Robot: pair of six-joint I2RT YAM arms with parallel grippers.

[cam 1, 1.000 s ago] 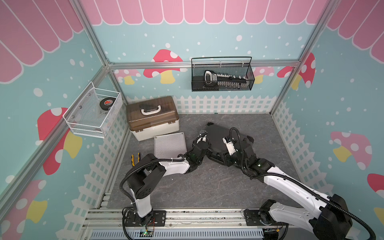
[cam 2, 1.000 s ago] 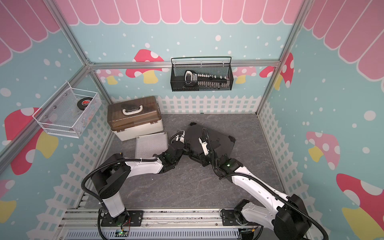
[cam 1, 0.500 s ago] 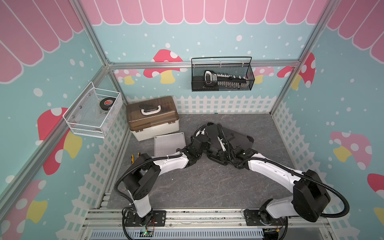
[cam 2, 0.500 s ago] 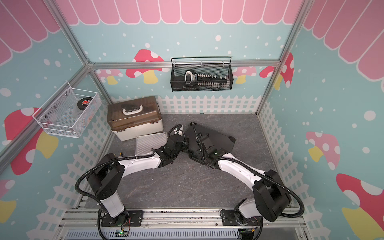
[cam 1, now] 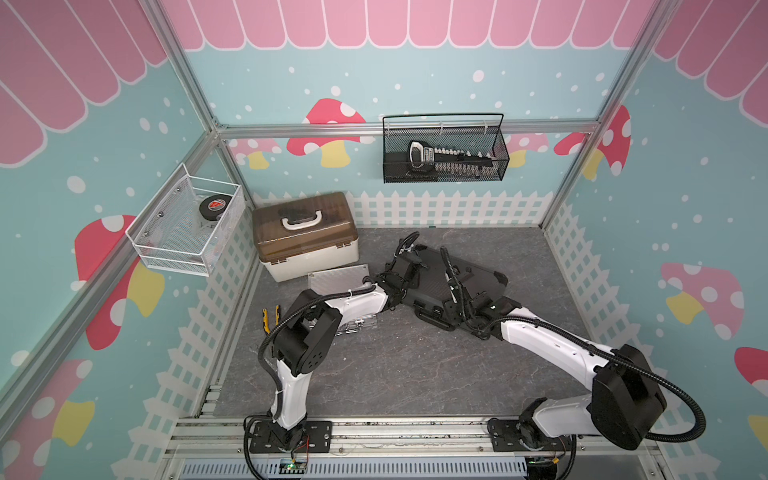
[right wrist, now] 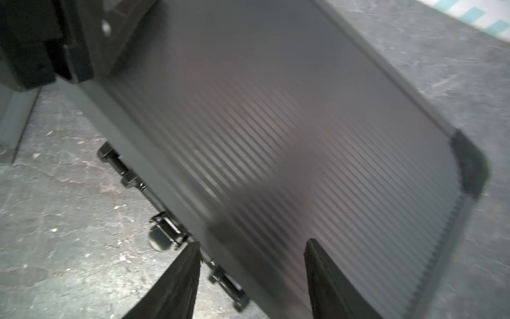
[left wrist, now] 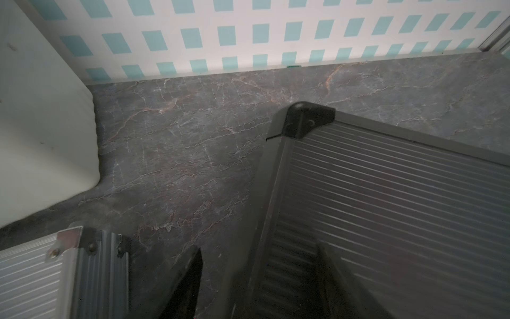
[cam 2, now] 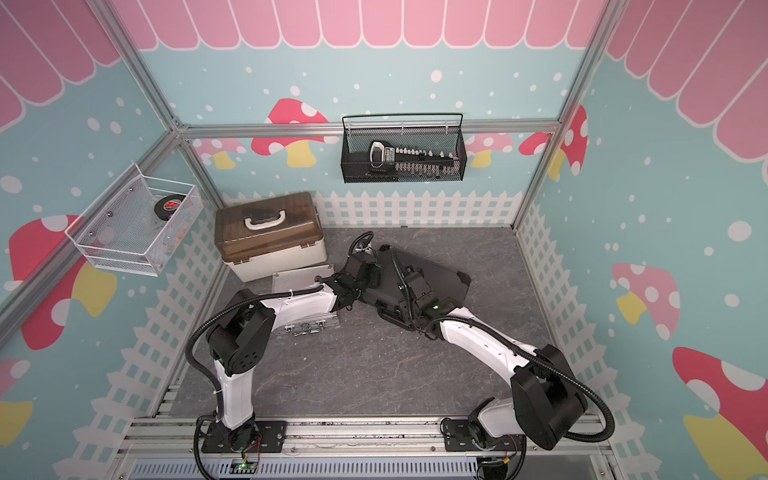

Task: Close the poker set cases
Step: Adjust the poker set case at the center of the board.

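The dark grey ribbed case (cam 1: 482, 274) (cam 2: 444, 272) lies in the middle of the floor with its lid down. Its black far corner (left wrist: 306, 121) shows in the left wrist view. My left gripper (cam 1: 409, 261) (cam 2: 368, 262) (left wrist: 259, 248) is open and straddles the case's left edge, one finger over the floor and one over the lid. My right gripper (cam 1: 451, 308) (cam 2: 409, 308) (right wrist: 254, 243) is open at the front edge, by a latch (right wrist: 165, 234), gripping nothing. The small silver case (cam 1: 336, 276) (cam 2: 297, 279) (left wrist: 27, 279) lies flat under my left forearm.
A cream box with a brown lid (cam 1: 305, 237) stands at the back left, close to the silver case. A yellow-handled tool (cam 1: 270, 318) lies by the left fence. A white wire basket (cam 1: 187, 228) and a black mesh basket (cam 1: 444, 153) hang on the walls.
The dark case's lid was already down and has not moved. My right arm has come down at the front edge and its jaws have widened. The left gripper stayed at the left edge.
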